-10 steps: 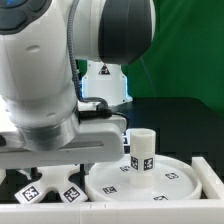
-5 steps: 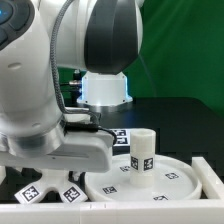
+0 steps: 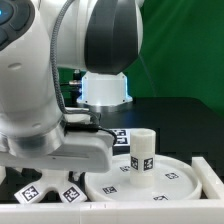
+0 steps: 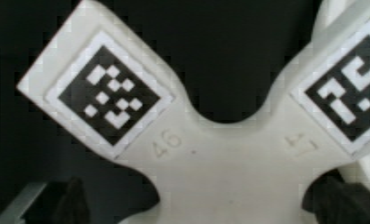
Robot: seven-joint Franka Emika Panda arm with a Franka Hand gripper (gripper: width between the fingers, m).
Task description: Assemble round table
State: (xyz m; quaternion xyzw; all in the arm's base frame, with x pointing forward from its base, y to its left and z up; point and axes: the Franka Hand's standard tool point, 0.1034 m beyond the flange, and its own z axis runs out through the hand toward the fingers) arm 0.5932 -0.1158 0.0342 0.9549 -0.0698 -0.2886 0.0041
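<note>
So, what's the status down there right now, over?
Claw straddling cross-shaped piece, grip unconfirmed. Cylinder upright on round disc. Arm blocks much of the exterior view.

exterior view looks low and level, arm (image 3: 50, 80) close up; wrist view faces down, very near the cross-shaped piece (image 4: 208, 150).

The cylinder (image 3: 143, 152) stands upright on the disc (image 3: 185, 188); bare room on the exterior view's right

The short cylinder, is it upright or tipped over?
Upright: the cylinder stands on end on the round disc, flat top level, sides vertical.
</note>
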